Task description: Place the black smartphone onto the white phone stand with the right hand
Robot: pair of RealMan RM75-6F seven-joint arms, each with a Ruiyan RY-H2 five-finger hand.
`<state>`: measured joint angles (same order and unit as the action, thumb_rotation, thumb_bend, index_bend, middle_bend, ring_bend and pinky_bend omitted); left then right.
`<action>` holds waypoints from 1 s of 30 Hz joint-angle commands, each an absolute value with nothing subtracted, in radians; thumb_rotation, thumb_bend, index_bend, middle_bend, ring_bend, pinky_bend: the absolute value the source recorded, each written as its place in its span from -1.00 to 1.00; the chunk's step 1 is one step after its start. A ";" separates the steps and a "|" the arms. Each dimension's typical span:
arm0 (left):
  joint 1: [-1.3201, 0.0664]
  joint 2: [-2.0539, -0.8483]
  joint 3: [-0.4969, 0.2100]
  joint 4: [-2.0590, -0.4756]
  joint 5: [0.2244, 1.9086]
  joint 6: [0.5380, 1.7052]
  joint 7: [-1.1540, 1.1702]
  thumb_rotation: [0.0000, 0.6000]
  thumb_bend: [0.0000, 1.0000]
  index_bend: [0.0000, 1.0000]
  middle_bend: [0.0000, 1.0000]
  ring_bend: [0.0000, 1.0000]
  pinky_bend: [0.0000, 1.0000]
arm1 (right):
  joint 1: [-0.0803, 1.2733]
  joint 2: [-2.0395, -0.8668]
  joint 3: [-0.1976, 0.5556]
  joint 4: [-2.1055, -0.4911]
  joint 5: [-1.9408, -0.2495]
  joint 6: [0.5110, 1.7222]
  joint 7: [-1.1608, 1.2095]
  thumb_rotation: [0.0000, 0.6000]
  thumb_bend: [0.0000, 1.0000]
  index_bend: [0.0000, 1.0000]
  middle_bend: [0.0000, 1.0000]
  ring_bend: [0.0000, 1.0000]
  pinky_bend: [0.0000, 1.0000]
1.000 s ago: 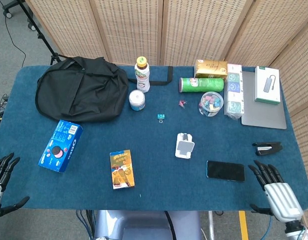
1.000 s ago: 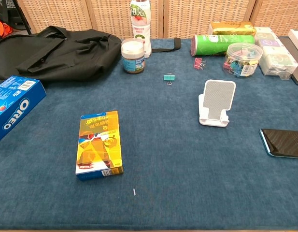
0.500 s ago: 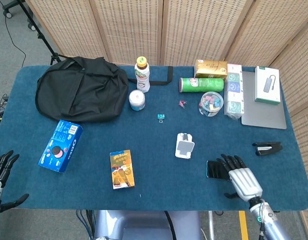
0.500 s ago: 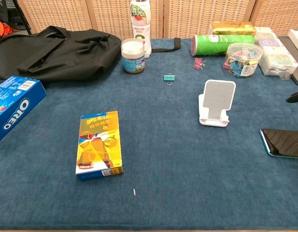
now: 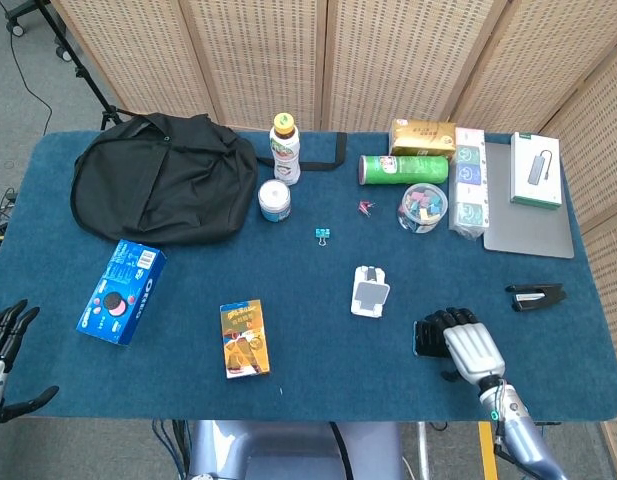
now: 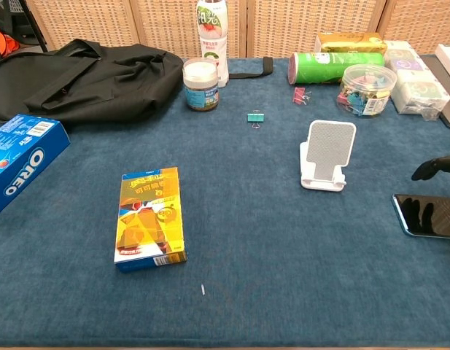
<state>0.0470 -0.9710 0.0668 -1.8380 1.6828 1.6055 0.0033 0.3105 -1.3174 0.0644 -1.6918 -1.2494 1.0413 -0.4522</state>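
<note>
The black smartphone [image 5: 428, 338] is lying flat on the blue felt-covered bench [image 5: 318, 290], just to the lower right of the white phone stand [image 5: 369, 293] in the head view, and it's mostly hidden under the right hand [image 5: 466, 340]. Its long axis can be seen running sideways across the bench, roughly parallel to the front edge. In the chest view only the left end of its glossy slab shows at the right border, with dark fingertips [image 6: 429, 169] hanging above it.

The right hand is placed directly over the phone, fingers curved down toward the far long edge. Nothing is actually gripped yet, since the hand is still mostly open. The phone appears to be flat on the bench, so a grasp is probably only being set up.

The left hand [image 5: 6, 335] is parked way off at the opposite bench edge, fingers spread, nothing held, so the right one is obviously nearer.

The stand is smooth white plastic with a tilted grey-faced backrest and a small lip at the bottom. The phone is thin, slick and rigid, so slipping should be expected.
</note>
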 commanded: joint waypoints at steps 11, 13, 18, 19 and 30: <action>0.042 -0.977 0.068 -1.842 1.679 1.591 0.019 1.00 -1.00 -1.00 -1.00 -1.00 -1.00 | 0.332 -1.374 0.052 -1.589 -1.218 1.036 -0.420 1.00 -0.99 -0.51 -0.47 -0.57 -0.53; 0.042 -0.978 0.067 -1.842 1.678 1.589 0.021 1.00 -1.00 -1.00 -1.00 -1.00 -1.00 | 0.335 -1.382 0.051 -1.573 -1.216 1.039 -0.424 1.00 -0.96 -0.48 -0.44 -0.54 -0.50; 0.041 -0.979 0.067 -1.844 1.675 1.587 0.025 1.00 -1.00 -1.00 -1.00 -1.00 -1.00 | 0.334 -1.403 0.046 -1.533 -1.221 1.057 -0.422 1.00 -0.86 -0.32 -0.25 -0.37 -0.33; 0.041 -0.979 0.067 -1.844 1.675 1.587 0.025 1.00 -1.00 -1.00 -1.00 -1.00 -1.00 | 0.334 -1.406 0.046 -1.527 -1.223 1.060 -0.420 1.00 -0.83 -0.29 -0.21 -0.34 -0.28; 0.039 -0.983 0.067 -1.847 1.671 1.579 0.036 1.00 -1.00 -1.00 -1.00 -1.00 -1.00 | 0.323 -1.425 0.028 -1.443 -1.329 1.131 -0.335 1.00 -0.53 -0.13 0.01 -0.13 -0.08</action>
